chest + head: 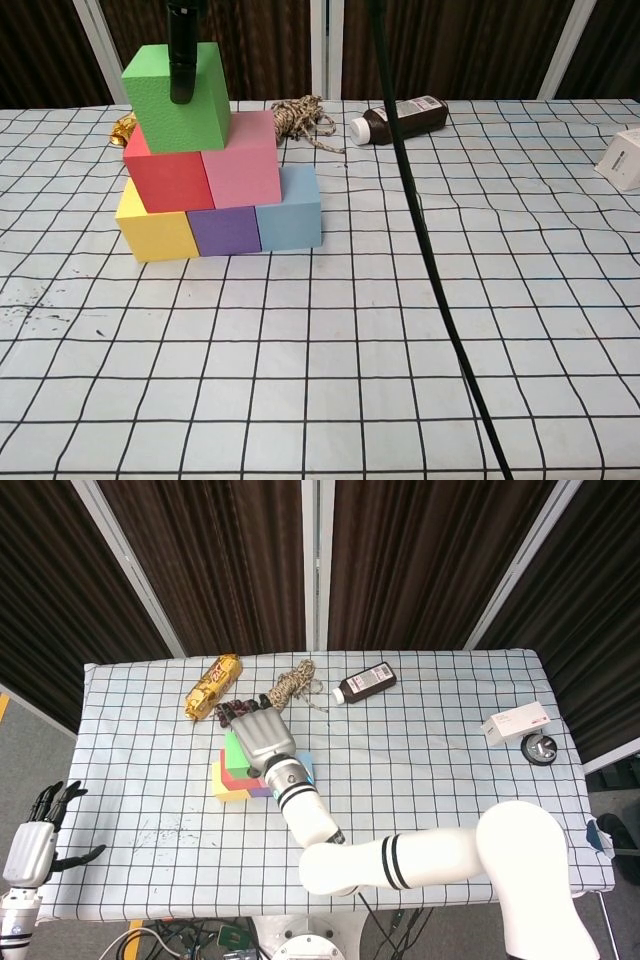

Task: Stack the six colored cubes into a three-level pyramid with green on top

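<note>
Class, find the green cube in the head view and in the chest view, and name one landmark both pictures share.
Head view: the green cube shows as a sliver left of centre, mostly covered by the right hand.
Chest view: the green cube sits at upper left, on top of the red and pink cubes, a dark finger against its front.
Shared landmark: the brown bottle lying to the right of the stack.

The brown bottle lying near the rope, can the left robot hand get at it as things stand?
Probably not easily. The left robot hand hangs off the table's near-left corner, while the brown bottle lies across the table, with the cube pyramid and right robot hand between.
</note>
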`<action>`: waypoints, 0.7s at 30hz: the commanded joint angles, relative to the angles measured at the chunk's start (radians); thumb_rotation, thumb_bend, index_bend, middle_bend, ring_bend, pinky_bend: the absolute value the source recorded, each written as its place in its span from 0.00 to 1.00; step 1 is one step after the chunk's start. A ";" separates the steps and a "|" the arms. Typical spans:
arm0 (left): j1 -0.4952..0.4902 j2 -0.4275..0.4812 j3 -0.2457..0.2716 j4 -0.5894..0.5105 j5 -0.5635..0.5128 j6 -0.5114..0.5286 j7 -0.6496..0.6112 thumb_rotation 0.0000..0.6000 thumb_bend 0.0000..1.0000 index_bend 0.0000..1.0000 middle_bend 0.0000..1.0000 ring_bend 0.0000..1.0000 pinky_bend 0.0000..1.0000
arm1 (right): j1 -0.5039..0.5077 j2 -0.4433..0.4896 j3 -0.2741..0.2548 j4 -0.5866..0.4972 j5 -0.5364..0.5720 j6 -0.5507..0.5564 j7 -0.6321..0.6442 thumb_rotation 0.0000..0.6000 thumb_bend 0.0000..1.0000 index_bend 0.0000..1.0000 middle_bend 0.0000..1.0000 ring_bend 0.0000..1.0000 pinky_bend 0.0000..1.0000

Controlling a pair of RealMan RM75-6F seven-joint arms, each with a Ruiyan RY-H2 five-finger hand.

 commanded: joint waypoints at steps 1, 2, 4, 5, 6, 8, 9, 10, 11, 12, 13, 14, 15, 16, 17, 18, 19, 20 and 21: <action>0.000 0.000 0.000 -0.001 0.000 0.000 0.000 1.00 0.00 0.06 0.18 0.00 0.05 | -0.002 0.000 0.001 0.002 -0.001 -0.002 -0.002 1.00 0.14 0.00 0.49 0.09 0.00; 0.000 0.000 0.000 -0.001 0.000 0.000 0.000 1.00 0.00 0.06 0.18 0.00 0.05 | -0.003 0.000 0.001 0.003 -0.001 -0.003 -0.002 1.00 0.14 0.00 0.49 0.09 0.00; 0.000 0.001 0.000 -0.001 0.000 -0.001 -0.001 1.00 0.00 0.06 0.18 0.00 0.05 | -0.005 0.000 0.003 0.005 -0.002 -0.006 -0.002 1.00 0.14 0.00 0.47 0.09 0.00; 0.000 0.001 0.000 -0.001 0.000 -0.001 -0.001 1.00 0.00 0.06 0.18 0.00 0.05 | -0.007 0.001 0.003 0.005 -0.001 -0.009 -0.003 1.00 0.14 0.00 0.46 0.09 0.00; 0.000 0.001 0.000 -0.001 0.000 -0.001 -0.001 1.00 0.00 0.06 0.18 0.00 0.05 | -0.008 0.002 0.002 0.005 -0.002 -0.010 -0.003 1.00 0.14 0.00 0.44 0.09 0.00; 0.000 0.001 0.000 0.000 0.000 -0.002 -0.002 1.00 0.00 0.06 0.18 0.00 0.05 | -0.011 0.003 0.002 0.005 -0.002 -0.014 -0.004 1.00 0.14 0.00 0.40 0.09 0.00; 0.000 0.000 0.001 0.000 -0.001 -0.003 -0.002 1.00 0.00 0.06 0.18 0.00 0.05 | -0.013 0.005 0.003 0.004 -0.002 -0.018 -0.004 1.00 0.13 0.00 0.37 0.09 0.00; 0.000 0.000 0.001 0.000 -0.001 -0.003 -0.003 1.00 0.00 0.06 0.18 0.00 0.05 | -0.014 0.006 0.003 0.004 -0.003 -0.021 -0.003 1.00 0.13 0.00 0.35 0.08 0.00; 0.000 0.000 0.001 0.000 -0.001 -0.003 -0.003 1.00 0.00 0.06 0.18 0.00 0.05 | -0.016 0.008 0.004 0.003 -0.005 -0.024 -0.002 1.00 0.13 0.00 0.33 0.08 0.00; 0.000 0.000 0.001 0.000 -0.001 -0.003 -0.004 1.00 0.00 0.06 0.18 0.00 0.05 | -0.018 0.009 0.004 0.002 -0.006 -0.027 0.000 1.00 0.12 0.00 0.31 0.08 0.00; -0.001 0.000 0.000 0.000 -0.001 -0.003 -0.005 1.00 0.00 0.06 0.18 0.00 0.05 | -0.020 0.010 0.005 0.002 -0.010 -0.030 0.002 1.00 0.12 0.00 0.30 0.08 0.00; -0.001 0.000 0.000 0.000 -0.001 -0.003 -0.005 1.00 0.00 0.06 0.18 0.00 0.05 | -0.021 0.011 0.005 0.001 -0.013 -0.032 0.005 1.00 0.12 0.00 0.28 0.08 0.00; -0.001 0.000 0.000 0.000 -0.001 -0.004 -0.004 1.00 0.00 0.06 0.18 0.00 0.05 | -0.023 0.012 0.005 -0.001 -0.015 -0.035 0.007 1.00 0.11 0.00 0.27 0.08 0.00; -0.001 0.000 0.000 0.000 -0.001 -0.003 -0.004 1.00 0.00 0.06 0.18 0.00 0.05 | -0.024 0.013 0.005 -0.002 -0.018 -0.038 0.008 1.00 0.11 0.00 0.26 0.07 0.00; -0.001 0.001 0.000 -0.001 0.000 -0.003 -0.005 1.00 0.00 0.06 0.18 0.00 0.05 | -0.026 0.015 0.005 -0.004 -0.023 -0.041 0.010 1.00 0.11 0.00 0.24 0.06 0.00; -0.001 0.001 0.000 -0.001 0.000 -0.003 -0.004 1.00 0.00 0.06 0.18 0.00 0.05 | -0.027 0.016 0.004 -0.005 -0.026 -0.042 0.012 1.00 0.11 0.00 0.23 0.05 0.00; -0.001 0.001 0.000 -0.001 -0.001 -0.003 -0.004 1.00 0.00 0.06 0.18 0.00 0.05 | -0.029 0.018 0.004 -0.007 -0.028 -0.045 0.015 1.00 0.11 0.00 0.22 0.05 0.00; -0.001 0.001 0.000 -0.001 -0.001 -0.003 -0.004 1.00 0.00 0.06 0.18 0.00 0.05 | -0.029 0.020 0.004 -0.008 -0.029 -0.048 0.016 1.00 0.11 0.00 0.21 0.05 0.00; -0.001 0.001 0.000 -0.001 -0.001 -0.003 -0.005 1.00 0.00 0.06 0.18 0.00 0.05 | -0.030 0.022 0.003 -0.010 -0.031 -0.050 0.017 1.00 0.11 0.00 0.20 0.04 0.00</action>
